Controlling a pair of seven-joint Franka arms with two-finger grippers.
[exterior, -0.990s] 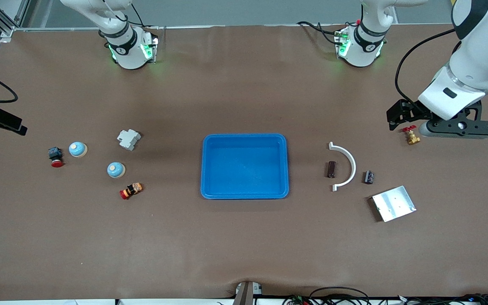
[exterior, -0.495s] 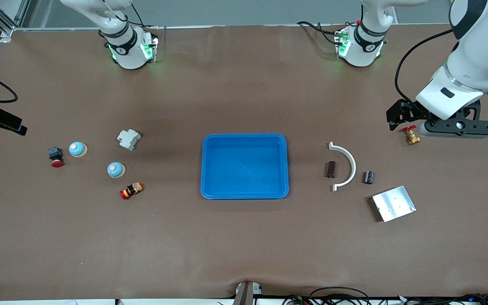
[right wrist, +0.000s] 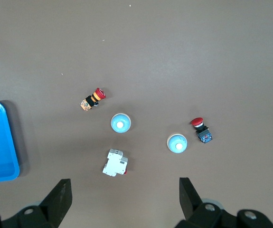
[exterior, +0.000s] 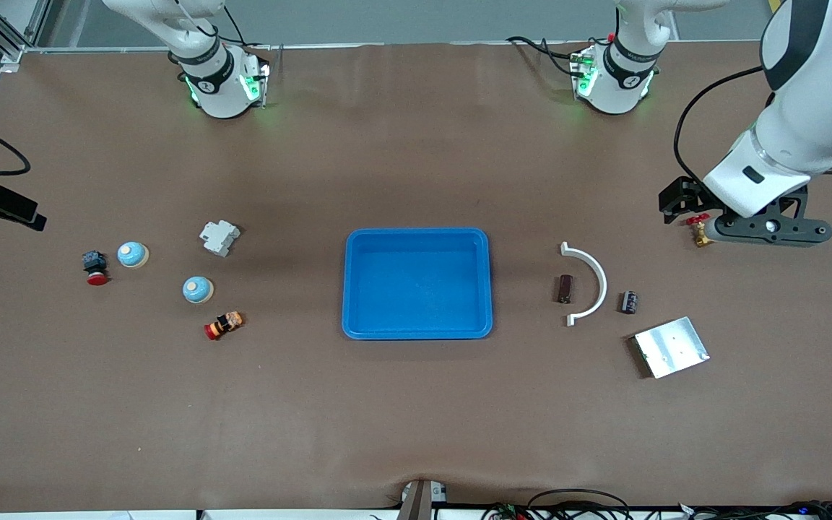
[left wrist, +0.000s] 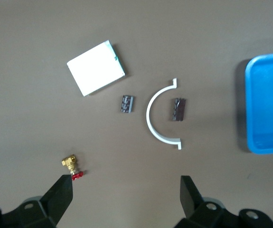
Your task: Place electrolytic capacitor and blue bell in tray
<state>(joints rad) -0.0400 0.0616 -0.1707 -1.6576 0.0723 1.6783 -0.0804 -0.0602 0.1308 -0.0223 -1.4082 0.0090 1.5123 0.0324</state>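
The blue tray sits empty at the table's middle. A dark capacitor and a brown capacitor lie either side of a white arc toward the left arm's end. They also show in the left wrist view, the dark one and the brown one. Two blue bells stand toward the right arm's end. My left gripper hangs open and empty over the table beside a brass valve. My right gripper is open and empty, high over a white breaker and the bells.
A silver plate lies nearer to the front camera than the dark capacitor. A red-and-yellow button and a red button on a dark base lie by the bells. The white breaker lies farther from the front camera than the bells.
My left gripper has drifted a little toward the table's middle and now partly covers the brass valve. Nothing on the table has moved.
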